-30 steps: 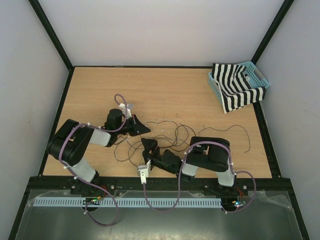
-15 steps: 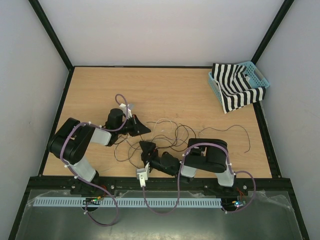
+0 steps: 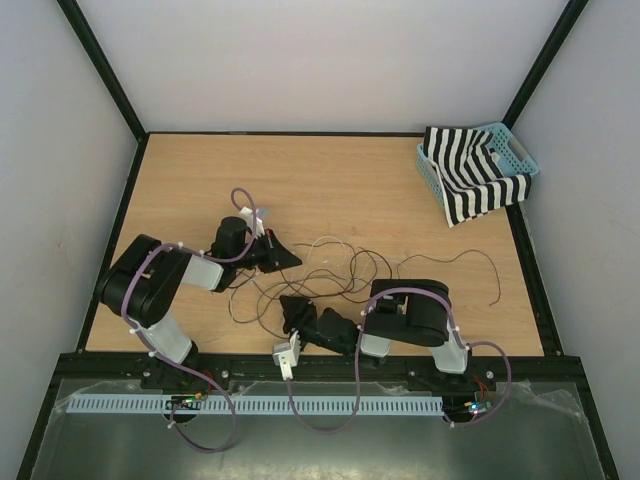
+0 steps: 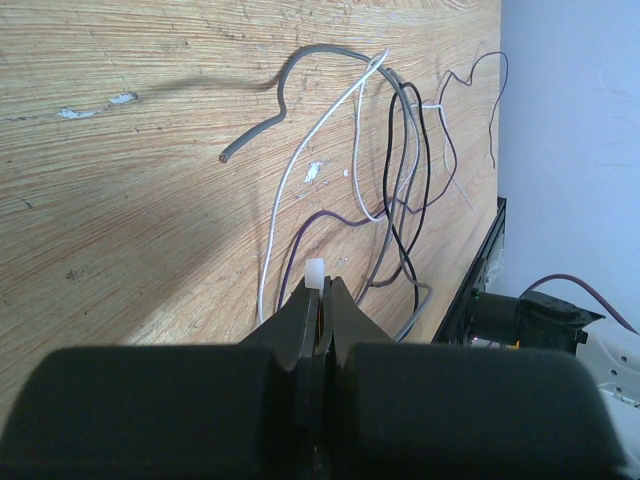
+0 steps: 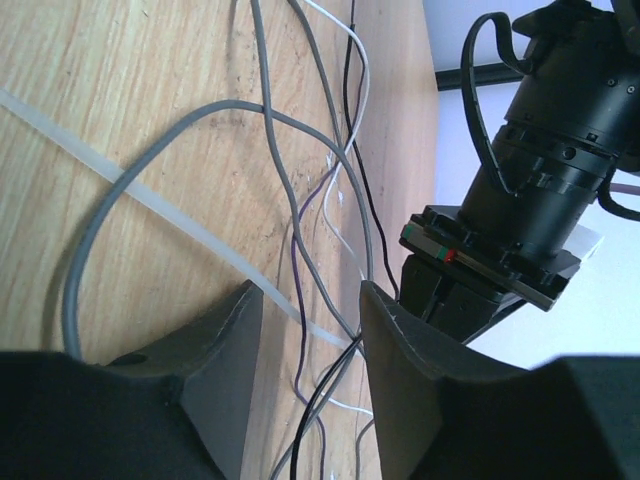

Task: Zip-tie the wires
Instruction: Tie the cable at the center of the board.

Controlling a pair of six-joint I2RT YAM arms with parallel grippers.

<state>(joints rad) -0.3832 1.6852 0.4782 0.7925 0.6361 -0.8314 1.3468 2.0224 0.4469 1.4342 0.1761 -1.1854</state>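
Observation:
The wires (image 3: 350,262) lie in thin black and grey loops on the wooden table between the two arms. My left gripper (image 3: 290,259) is at their left edge, shut on the white end of a zip tie (image 4: 316,273); its tips (image 4: 322,290) point at the wires (image 4: 413,160). My right gripper (image 3: 290,310) is low over the table at the near side of the bunch. In the right wrist view it is open (image 5: 310,292), with the translucent zip-tie strap (image 5: 170,217) and several wires (image 5: 272,150) running between its jaws.
A teal basket (image 3: 520,152) with a black-and-white striped cloth (image 3: 470,180) stands at the back right corner. The table's black front rail (image 3: 320,358) runs just on the near side of the right gripper. The left arm's wrist (image 5: 540,190) is close behind and to the left of the right gripper.
My right gripper has moved toward the near edge and slightly left, dropping lower over the wires. The left gripper has stayed where it was, still shut on the zip tie.

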